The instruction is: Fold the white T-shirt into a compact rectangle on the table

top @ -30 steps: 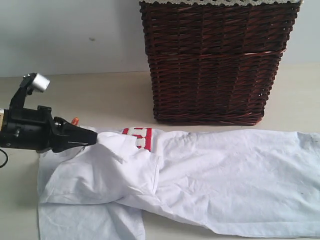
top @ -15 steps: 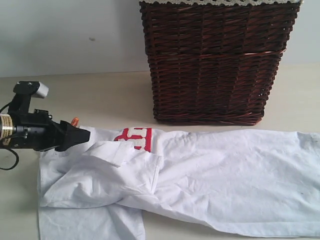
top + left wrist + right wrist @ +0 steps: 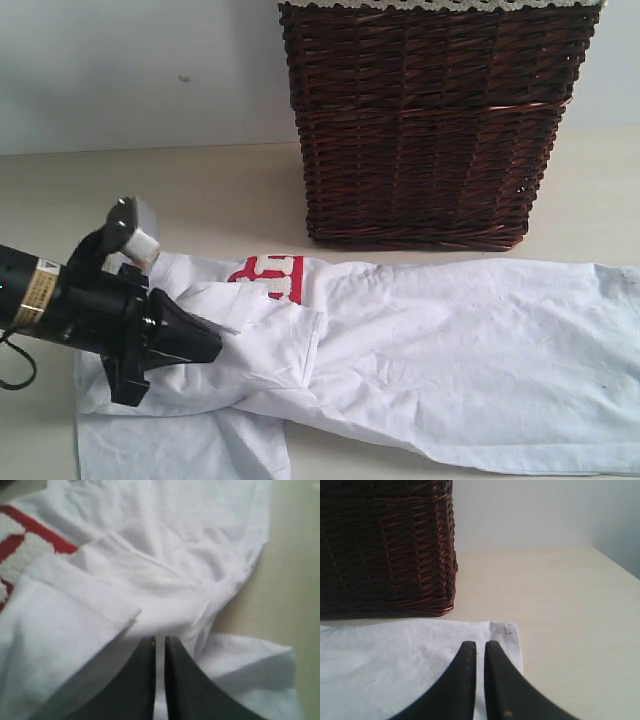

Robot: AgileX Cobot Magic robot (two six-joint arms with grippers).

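The white T-shirt [image 3: 450,350] lies spread across the table [image 3: 220,190], with its left sleeve folded in over the chest [image 3: 250,330]. Part of the red patch with white letters [image 3: 270,272] shows past the fold, and it appears in the left wrist view too [image 3: 20,535]. My left gripper [image 3: 215,350] is shut and empty, its tips low over the folded sleeve [image 3: 160,639]. My right gripper [image 3: 480,642], out of the exterior view, is shut above the shirt's hem corner [image 3: 505,630]. The arm hides the orange neck tag.
A dark brown wicker basket [image 3: 430,120] stands just behind the shirt's middle and reaches close to the hem in the right wrist view [image 3: 380,545]. Bare tabletop [image 3: 560,590] lies beyond the hem. The shirt's lower edge runs off the front of the exterior view.
My left gripper let go of the sleeve, pulled back to the left, then swung forward and turned, its tips now over the fold. The sleeve has settled flat.
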